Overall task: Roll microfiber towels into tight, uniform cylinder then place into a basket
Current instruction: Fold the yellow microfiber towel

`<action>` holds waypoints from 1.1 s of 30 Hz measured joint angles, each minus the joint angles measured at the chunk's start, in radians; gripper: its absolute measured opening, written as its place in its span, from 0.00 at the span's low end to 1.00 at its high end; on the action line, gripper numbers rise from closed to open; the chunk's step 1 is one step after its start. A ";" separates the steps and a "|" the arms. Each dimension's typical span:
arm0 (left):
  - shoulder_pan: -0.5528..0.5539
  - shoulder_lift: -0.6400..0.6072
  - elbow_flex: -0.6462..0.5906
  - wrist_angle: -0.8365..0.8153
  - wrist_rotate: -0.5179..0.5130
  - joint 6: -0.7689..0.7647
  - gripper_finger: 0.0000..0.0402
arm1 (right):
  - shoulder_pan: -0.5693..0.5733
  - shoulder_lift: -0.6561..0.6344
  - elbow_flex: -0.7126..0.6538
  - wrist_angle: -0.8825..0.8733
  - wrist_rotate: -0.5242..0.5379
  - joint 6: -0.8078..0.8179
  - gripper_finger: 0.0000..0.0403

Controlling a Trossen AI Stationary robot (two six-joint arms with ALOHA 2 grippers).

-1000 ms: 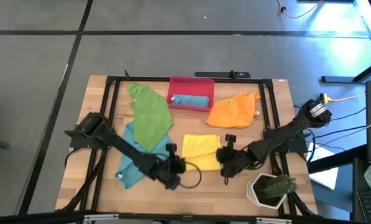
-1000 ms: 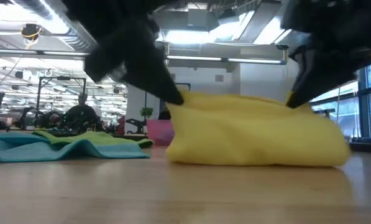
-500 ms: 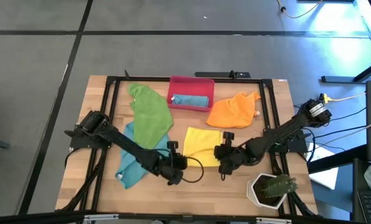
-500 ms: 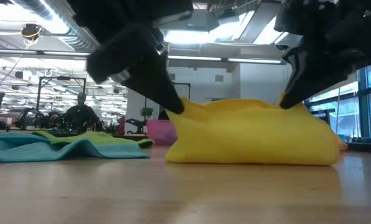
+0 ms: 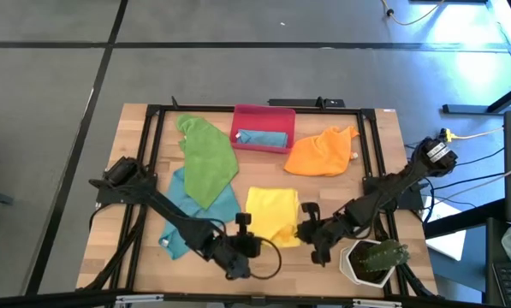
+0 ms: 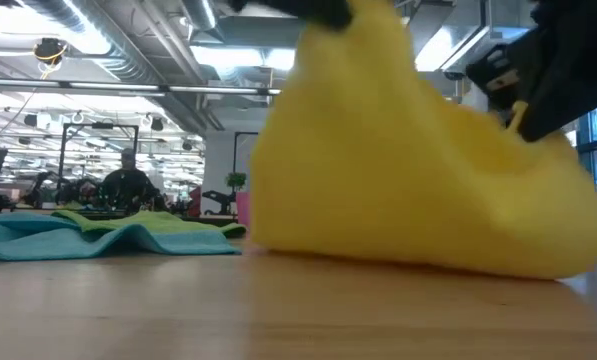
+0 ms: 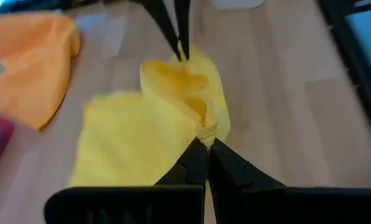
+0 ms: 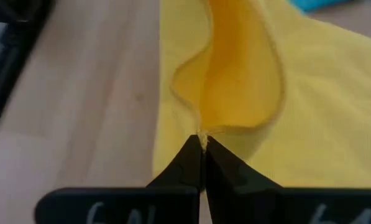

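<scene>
Yellow towel [image 5: 272,214] near counter [image 5: 144,269] front edge, pinched at its two front corners by left pincer [image 5: 245,242] and right pincer [image 5: 308,234], both clamped shut on cloth, probably lifting the edge to fold toward the basket [image 5: 263,116]; no legible writing.

A white plant pot [image 5: 358,261] with cactus [image 5: 383,254] on table [image 5: 323,184]

Both arms are dark, slim and jointed, with black cables looping beside them; each gripper's fingers [image 7: 197,168] are black, tapered wedges.
</scene>
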 joint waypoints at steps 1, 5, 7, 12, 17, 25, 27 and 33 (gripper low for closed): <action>-0.003 0.000 0.008 -0.006 -0.002 0.013 0.00 | 0.003 0.000 0.000 0.001 0.014 -0.001 0.02; 0.016 0.000 0.010 -0.064 -0.023 0.027 0.00 | -0.008 0.000 0.000 -0.041 0.083 0.041 0.02; 0.036 0.000 0.010 -0.126 -0.022 -0.016 0.00 | -0.015 0.000 0.000 -0.088 0.127 0.073 0.02; 0.091 0.000 0.009 -0.249 -0.014 -0.075 0.00 | -0.045 0.000 0.000 -0.232 0.255 0.165 0.02; 0.156 0.001 -0.058 -0.240 0.054 -0.079 0.00 | -0.083 0.002 0.000 -0.227 0.274 0.153 0.02; 0.187 0.001 -0.159 -0.227 0.081 -0.149 0.00 | -0.142 0.074 0.000 -0.104 0.299 0.012 0.02; 0.187 0.001 -0.173 -0.226 0.077 -0.151 0.00 | -0.172 0.103 0.000 -0.097 0.297 -0.003 0.02; 0.210 0.001 -0.206 -0.225 -0.009 -0.175 0.00 | -0.263 0.201 0.000 -0.074 0.297 -0.002 0.02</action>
